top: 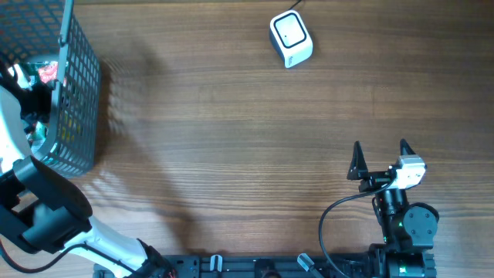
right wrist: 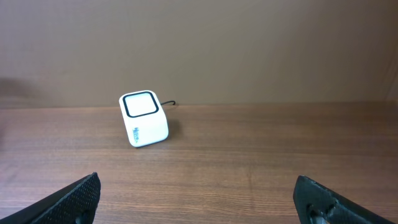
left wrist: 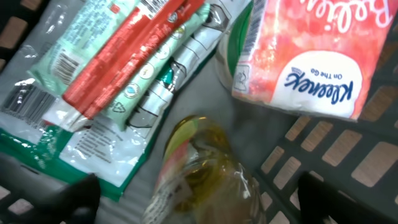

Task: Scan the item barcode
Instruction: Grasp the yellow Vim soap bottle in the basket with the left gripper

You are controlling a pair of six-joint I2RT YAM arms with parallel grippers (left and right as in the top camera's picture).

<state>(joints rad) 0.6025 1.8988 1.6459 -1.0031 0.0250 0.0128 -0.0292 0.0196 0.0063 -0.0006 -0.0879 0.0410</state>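
Wooden table (top: 231, 116); plastic basket (top: 77, 85) at left edge — Kleenex pack (left wrist: 311, 56), red-green packet (left wrist: 124, 68) inside.

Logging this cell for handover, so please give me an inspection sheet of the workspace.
surface: wooden table.
job's things: white scanner at far edge; basket at left holding tissues, bottle, packets.
clutter: nothing seen.
hands: left hand open in basket, straddling bottle; right hand open, holding nothing.
cables: scanner lead; black cable looped by right arm.
surroundings: plain wall behind table.
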